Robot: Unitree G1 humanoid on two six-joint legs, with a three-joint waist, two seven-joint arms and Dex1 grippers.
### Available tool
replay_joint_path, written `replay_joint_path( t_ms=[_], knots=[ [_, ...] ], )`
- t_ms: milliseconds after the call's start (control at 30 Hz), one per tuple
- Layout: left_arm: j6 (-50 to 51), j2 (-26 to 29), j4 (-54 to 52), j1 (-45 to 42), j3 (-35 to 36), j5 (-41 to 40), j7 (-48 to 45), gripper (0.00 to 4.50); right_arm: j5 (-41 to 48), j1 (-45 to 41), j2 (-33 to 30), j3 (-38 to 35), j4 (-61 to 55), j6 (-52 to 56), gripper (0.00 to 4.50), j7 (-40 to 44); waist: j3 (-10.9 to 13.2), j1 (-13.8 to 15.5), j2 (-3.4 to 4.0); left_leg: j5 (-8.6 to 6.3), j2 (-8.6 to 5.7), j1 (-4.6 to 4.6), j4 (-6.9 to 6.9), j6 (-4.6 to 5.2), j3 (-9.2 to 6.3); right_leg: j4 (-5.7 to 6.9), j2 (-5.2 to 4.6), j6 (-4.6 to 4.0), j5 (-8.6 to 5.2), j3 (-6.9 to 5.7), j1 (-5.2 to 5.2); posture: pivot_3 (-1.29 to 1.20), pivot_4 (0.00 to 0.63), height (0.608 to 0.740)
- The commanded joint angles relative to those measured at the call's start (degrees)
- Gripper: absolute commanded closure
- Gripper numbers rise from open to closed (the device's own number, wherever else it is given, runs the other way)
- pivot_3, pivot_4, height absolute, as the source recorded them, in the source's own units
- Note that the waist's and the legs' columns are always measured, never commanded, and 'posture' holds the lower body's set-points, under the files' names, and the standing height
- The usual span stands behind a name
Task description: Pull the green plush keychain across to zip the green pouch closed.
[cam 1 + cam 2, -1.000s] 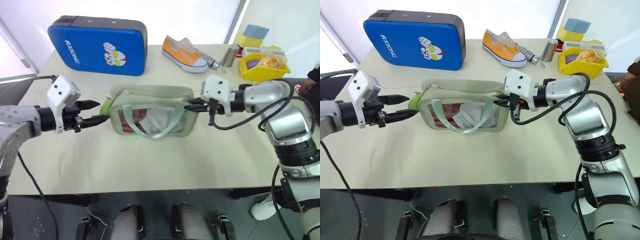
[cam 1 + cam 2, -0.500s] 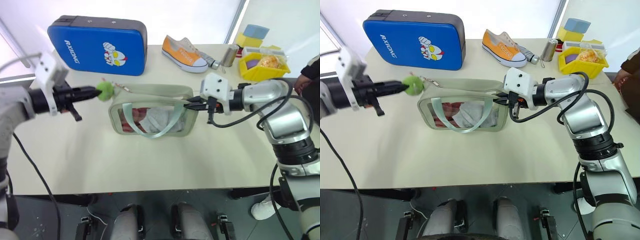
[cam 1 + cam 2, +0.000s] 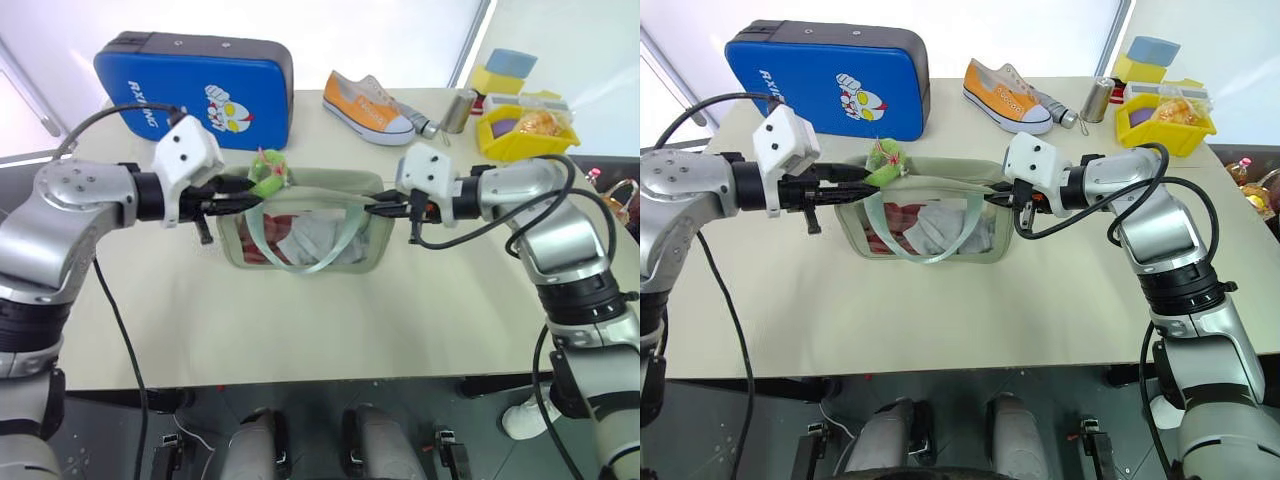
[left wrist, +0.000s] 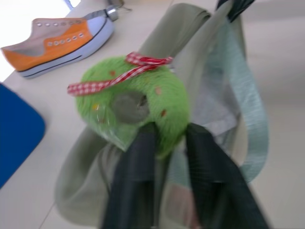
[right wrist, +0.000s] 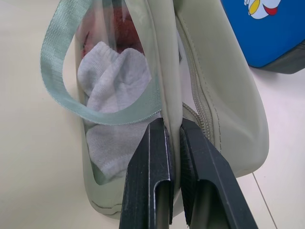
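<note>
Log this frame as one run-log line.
left hand: shut on keychain, above pouch's top | right hand: shut on pouch end | zip: part closed | stage: pulling

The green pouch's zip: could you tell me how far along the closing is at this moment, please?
Done: the right gripper is shut on the green pouch at its right end, steadying it, and the left gripper grips the green plush keychain.

In hand: the keychain sits over the pouch's left top edge, so the pull has barely begun.

Left: drawing the keychain along the zip towards the right gripper; most of the top still looks unzipped.
</note>
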Motion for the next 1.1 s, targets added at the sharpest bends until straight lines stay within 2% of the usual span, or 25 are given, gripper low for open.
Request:
replay_joint_path(
  t_ms=[33,100,133,200,267,367,567,667,900,967,1100],
  knots=[
    [-1.0,2.5,0.1,-1.7,2.5,1.5,-1.4,1.49,0.0,-1.0,0.4,-0.4,-0.7,-0.4,4.5,-0.7,0.0,0.0,0.0,0.0,0.0,0.0,0.0,0.0,0.0,0.0,0.0,0.0,0.0,0.0,0.0,0.0,0.15,0.74],
    [-0.5,5.1,-0.5,-0.9,3.3,1.3,-3.6,0.44,0.0,-1.1,0.4,-0.4,-0.4,-0.5,4.5,-0.7,0.0,-0.1,0.0,0.0,0.01,-0.01,0.0,0.0,0.0,0.0,0.0,0.0,0.0,0.0,-0.01,0.0,0.15,0.74],
    [-0.4,6.5,-0.8,0.0,4.0,0.8,-4.8,0.06,-0.1,-1.1,0.4,-0.4,-0.3,-0.6,4.5,-0.7,0.0,-0.1,0.01,0.0,0.01,-0.01,-0.01,0.0,0.0,0.0,0.01,0.0,0.0,0.0,-0.03,0.0,0.15,0.74],
    [-0.1,9.3,-1.1,3.4,6.5,-0.3,-7.1,0.06,-0.4,-1.2,0.4,-0.4,0.3,-1.1,4.5,-0.8,0.0,-0.2,0.01,0.0,0.02,-0.01,-0.02,0.0,0.0,-0.01,0.01,0.0,0.0,0.0,-0.03,0.0,0.15,0.74],
    [-0.1,9.6,-1.1,6.0,8.1,-0.6,-6.9,0.06,-0.6,-1.3,0.5,-0.4,0.8,-1.4,4.5,-0.9,0.0,0.0,0.02,0.0,0.02,0.0,-0.02,0.0,0.02,0.0,-0.02,0.0,0.0,0.0,-0.03,0.0,0.15,0.74],
    [-0.1,6.4,-2.0,10.4,9.2,-0.2,-3.0,0.06,-0.6,-1.7,0.8,-0.2,1.3,-1.5,4.5,-1.1,0.0,0.2,0.01,0.0,0.01,0.03,0.0,0.0,0.01,0.0,-0.04,0.0,0.0,0.0,0.03,0.0,0.15,0.74],
    [-0.4,-0.4,-1.2,12.3,8.8,0.7,2.5,0.06,-0.6,-2.6,1.4,0.0,1.8,-1.7,4.5,-1.1,0.0,0.1,-0.01,0.0,0.01,0.0,0.01,0.01,0.0,0.0,-0.04,0.0,0.0,0.0,0.02,0.0,0.15,0.74],
    [-0.9,-2.0,0.7,12.2,9.3,1.0,3.7,0.91,-0.7,-2.9,1.7,0.0,2.0,-1.8,4.5,-1.1,0.0,0.0,0.0,0.0,0.02,0.02,0.0,0.0,0.0,0.01,-0.03,0.0,0.0,0.0,0.02,0.0,0.15,0.74],
    [-1.0,-1.0,0.3,13.5,9.5,1.0,2.0,4.47,-1.3,-3.6,1.5,-0.3,2.4,-1.8,4.5,-1.7,0.0,0.1,-0.01,0.0,0.02,0.0,0.0,0.0,0.0,0.01,-0.05,0.0,0.0,-0.01,0.01,0.0,0.15,0.74],
    [-0.5,-1.3,0.2,13.2,8.9,1.3,2.5,4.47,-1.2,-3.8,1.6,-0.5,2.5,-1.4,4.5,-1.8,0.0,0.1,-0.01,0.0,0.01,0.0,0.0,0.0,0.0,0.01,-0.06,0.0,0.0,-0.01,0.01,0.0,0.15,0.74],
    [-0.5,-1.5,-0.1,13.1,8.3,1.4,2.3,4.5,-1.5,-4.8,-0.4,-0.5,3.1,-1.9,2.92,0.4,0.0,0.2,0.0,0.0,0.01,0.0,0.0,0.0,0.0,0.01,-0.06,0.0,0.0,-0.01,0.01,0.0,0.15,0.74]
  ],
)
